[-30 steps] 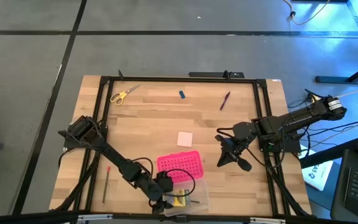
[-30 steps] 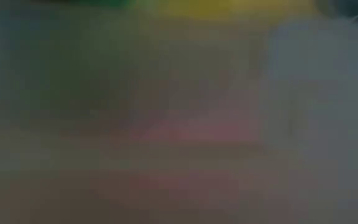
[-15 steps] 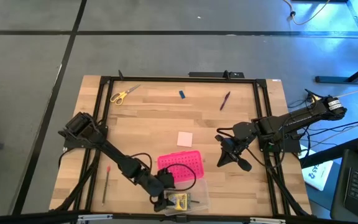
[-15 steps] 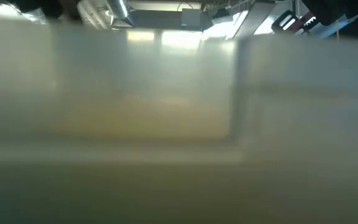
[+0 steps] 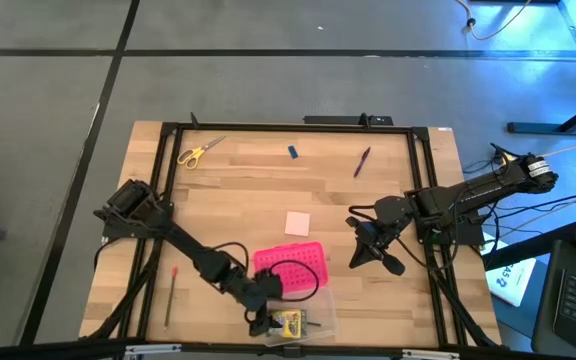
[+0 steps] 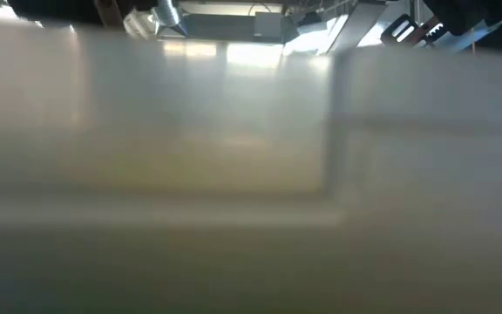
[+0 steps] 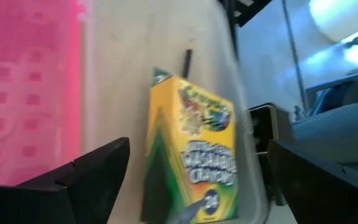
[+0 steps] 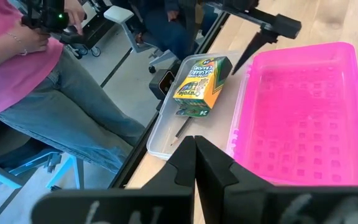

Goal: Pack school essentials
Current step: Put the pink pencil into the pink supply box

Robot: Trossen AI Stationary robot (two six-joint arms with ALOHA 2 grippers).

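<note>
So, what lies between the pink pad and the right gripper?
Only bare table, seen in the high view; nothing sits between the pad and the right gripper.

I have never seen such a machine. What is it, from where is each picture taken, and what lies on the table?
These are two dark robot arms at a wooden table. One picture looks straight down; one sits at table height, but something close blocks it; two come from cameras on the wrists.

The left gripper hangs open over the clear half of the pink box, where the crayon box lies, apparently released. The right gripper waits shut, holding nothing, beside the pink box.

Loose on the table: yellow-handled scissors, a tiny blue piece, a dark pen, a pale pink pad, and a pencil. The right wrist view also shows a person beyond the table.
</note>
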